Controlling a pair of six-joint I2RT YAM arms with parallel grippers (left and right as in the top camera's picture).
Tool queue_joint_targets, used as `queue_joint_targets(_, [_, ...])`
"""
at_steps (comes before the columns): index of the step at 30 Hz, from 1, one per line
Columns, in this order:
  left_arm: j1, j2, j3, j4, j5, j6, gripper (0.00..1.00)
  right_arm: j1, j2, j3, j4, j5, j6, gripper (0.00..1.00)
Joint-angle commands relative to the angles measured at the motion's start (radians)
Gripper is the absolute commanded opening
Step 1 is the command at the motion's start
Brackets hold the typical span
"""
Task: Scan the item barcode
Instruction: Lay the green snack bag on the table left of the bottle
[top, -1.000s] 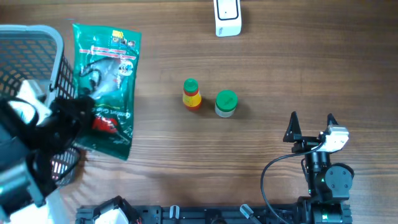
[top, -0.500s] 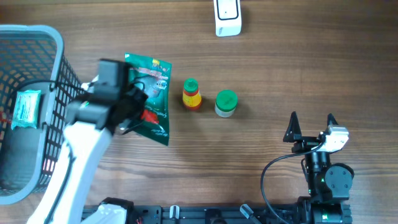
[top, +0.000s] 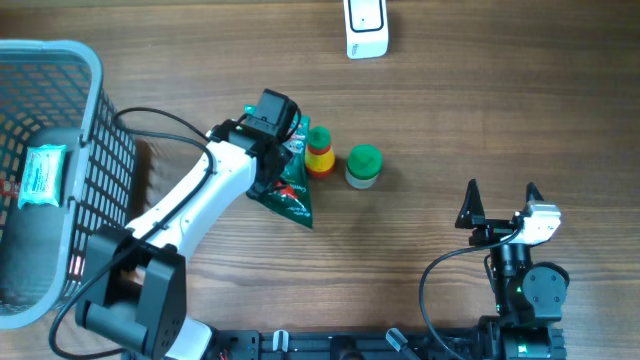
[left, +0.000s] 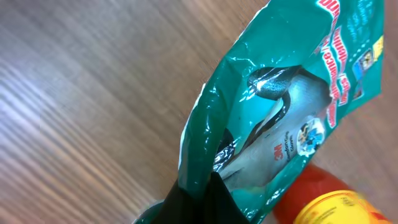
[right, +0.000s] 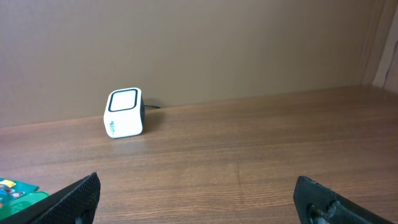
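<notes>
We find the left gripper clamped tight on one end of the green packet. In the left wrist view its dark fingers pinch the crumpled foil edge. The packet hangs from that grip, pressed against the left side of the yellow bottle, which stands upright on the table. A green-lidded jar stands just right of the bottle, not touching it. The scanner sits well beyond the bottle, at the far edge. The basket lies well left of the bottle. The right gripper rests well right of the bottle, jaws spread wide and empty.
</notes>
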Motion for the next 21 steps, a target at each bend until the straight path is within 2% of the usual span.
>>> queue_joint_targets(1, [-0.002, -0.056, -0.004, -0.048, -0.026, -0.008, 0.20, -0.003, 0.000, -0.001, 0.004, 0.013, -0.006, 1.00])
queue_joint_targets(4, [-0.001, -0.156, 0.009, -0.095, -0.101, -0.006, 0.60, -0.003, 0.000, -0.001, 0.004, 0.013, -0.006, 1.00])
queue_joint_targets(5, [-0.001, -0.188, 0.010, -0.095, -0.121, 0.004, 0.70, -0.003, 0.000, -0.001, 0.004, 0.013, -0.005, 1.00])
queue_joint_targets(6, [-0.001, -0.226, 0.010, -0.092, -0.136, 0.021, 0.74, -0.003, 0.000, -0.001, 0.004, 0.013, -0.006, 1.00])
queue_joint_targets(12, [-0.001, -0.431, 0.010, -0.028, -0.262, 0.136, 0.83, -0.003, 0.000, -0.001, 0.004, 0.013, -0.005, 1.00])
queue_joint_targets(16, [0.003, -0.557, 0.010, 0.066, -0.437, 0.286, 1.00, -0.003, 0.000, -0.001, 0.004, 0.013, -0.005, 1.00])
queue_joint_targets(21, [0.127, -0.692, 0.068, 0.114, -0.481, 0.413, 1.00, -0.003, 0.000, -0.001, 0.004, 0.013, -0.006, 1.00])
